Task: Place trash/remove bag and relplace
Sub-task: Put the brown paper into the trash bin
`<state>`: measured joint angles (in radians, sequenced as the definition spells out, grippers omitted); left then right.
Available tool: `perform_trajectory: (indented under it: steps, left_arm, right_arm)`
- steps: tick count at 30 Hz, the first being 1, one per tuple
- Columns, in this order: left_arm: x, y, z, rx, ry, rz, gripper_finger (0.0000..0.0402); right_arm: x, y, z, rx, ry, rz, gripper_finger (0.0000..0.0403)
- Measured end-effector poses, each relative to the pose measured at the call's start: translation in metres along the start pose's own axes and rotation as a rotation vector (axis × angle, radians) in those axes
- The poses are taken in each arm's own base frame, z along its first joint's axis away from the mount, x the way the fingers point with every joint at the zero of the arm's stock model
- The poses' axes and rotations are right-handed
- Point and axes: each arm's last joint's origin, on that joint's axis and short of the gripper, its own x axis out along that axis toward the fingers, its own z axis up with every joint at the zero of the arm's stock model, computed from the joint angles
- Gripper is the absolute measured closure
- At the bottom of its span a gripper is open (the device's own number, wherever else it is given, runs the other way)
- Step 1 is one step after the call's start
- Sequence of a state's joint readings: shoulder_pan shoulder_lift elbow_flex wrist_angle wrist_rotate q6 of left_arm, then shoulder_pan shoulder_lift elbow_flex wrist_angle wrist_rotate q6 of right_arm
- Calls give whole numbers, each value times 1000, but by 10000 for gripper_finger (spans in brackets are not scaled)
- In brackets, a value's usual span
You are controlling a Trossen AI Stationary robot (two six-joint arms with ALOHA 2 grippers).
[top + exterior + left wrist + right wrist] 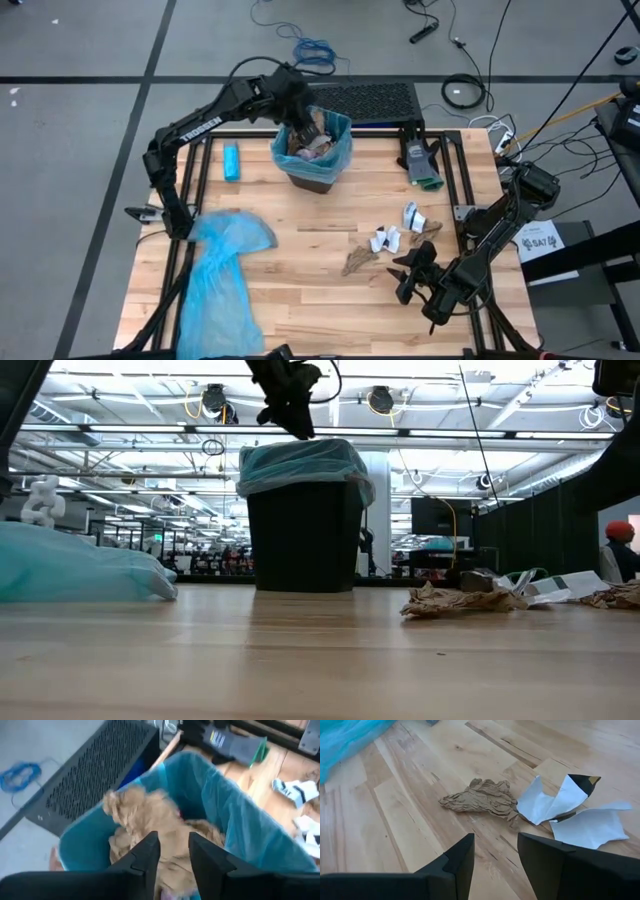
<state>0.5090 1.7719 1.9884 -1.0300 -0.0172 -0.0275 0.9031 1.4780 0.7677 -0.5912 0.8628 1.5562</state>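
Trash collection step is in hand, bag swap not yet started

Left pincer (303, 128) hangs over the mouth of the bin (338, 168), which wears a teal liner bag (343, 130) and stands at the far middle of the surface (300, 280). Left wrist view shows its fingers (145, 857) a little apart with nothing between them, so released; straight below sit brown paper wads (145, 820) piled inside the liner. My read: a drop-off position over the bin

Right pincer (412, 268) sits low at the near right of the surface, fingers (457, 862) parted and empty, aimed at a crumpled brown paper wad (480, 800) with white paper bits (555, 802) touching its side. More scraps (398, 237) lie loose between the right arm and the bin

Spare blue bag (225, 270) lies flat at the near left; small blue oblong (232, 162) just left of the bin is not trash. Grey glove (420, 163) at the far right edge

Next move, my judgement: left pincer swings back from the bin toward the scraps to fetch the next one, while the right pincer stays still. Liner comes out only once the surface is free of scraps
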Motion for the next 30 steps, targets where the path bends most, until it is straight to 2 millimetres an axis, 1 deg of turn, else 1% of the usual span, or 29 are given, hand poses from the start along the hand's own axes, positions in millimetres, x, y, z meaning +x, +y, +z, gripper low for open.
perform_trajectory:
  steps: [4, 8, 10, 12, 14, 18, 21, 24, 27, 30]
  left_arm:
    - [2, 2, -4, -20, 43, 20, 269]
    - [2, 0, -7, -15, 72, 37, 261]
    - [2, -7, -7, -2, 74, -6, 260]
    - [1, -19, -8, 29, 78, -77, 260]
    - [0, -35, -9, 95, 78, -140, 260]
    - [-5, -76, -11, 230, 38, -226, 260]
    - [-10, -109, -17, 314, 28, -290, 260]
    - [-7, -142, -26, 380, 46, -348, 260]
    - [6, -177, -39, 445, 83, -397, 259]
    - [29, -213, -56, 508, 138, -434, 259]
  right_arm:
    - [0, 0, 0, 5, 0, 3, 261]
    - [0, 0, 0, 6, 0, 3, 261]
    - [0, 0, 0, 6, 0, 2, 261]
    - [0, 0, 0, 1, 0, 2, 261]
    - [0, 0, 0, 0, 0, 2, 261]
    - [0, 0, 0, -3, 5, 2, 261]
    - [0, -1, 0, -7, 6, -7, 261]
    - [0, -3, 0, 1, 6, -18, 261]
    - [0, -3, 0, 3, 6, -19, 261]
    - [0, -3, 0, 4, 6, -19, 261]
